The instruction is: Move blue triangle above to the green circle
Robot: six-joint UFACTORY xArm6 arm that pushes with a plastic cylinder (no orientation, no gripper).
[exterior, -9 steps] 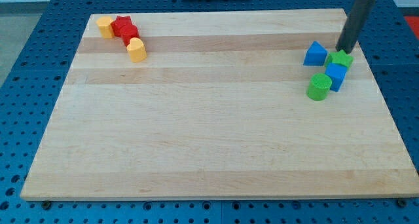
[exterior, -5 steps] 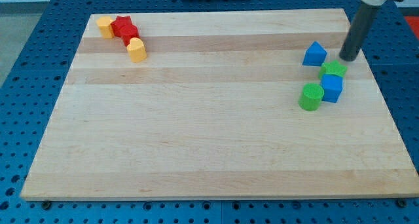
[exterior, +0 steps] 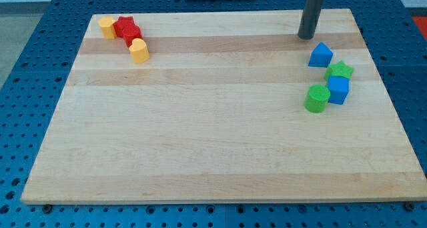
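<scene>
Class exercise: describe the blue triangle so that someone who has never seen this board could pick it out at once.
Look at the wooden board, near its right edge, where four blue and green blocks cluster. The blue triangle is the topmost, just below my tip. Unlike the blue cube lower down, it comes to a peak and stands slightly apart.

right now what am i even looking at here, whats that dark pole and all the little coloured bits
One camera looks down at a wooden board on a blue perforated table. The dark pole is a robot arm's rod; it holds nothing and only pushes blocks. My tip sits near the view's top right, just up and left of the blue triangle, not touching it. Below that lie a green star, a blue cube and the green circle. At the view's top left sit two yellow blocks and two red blocks.
</scene>
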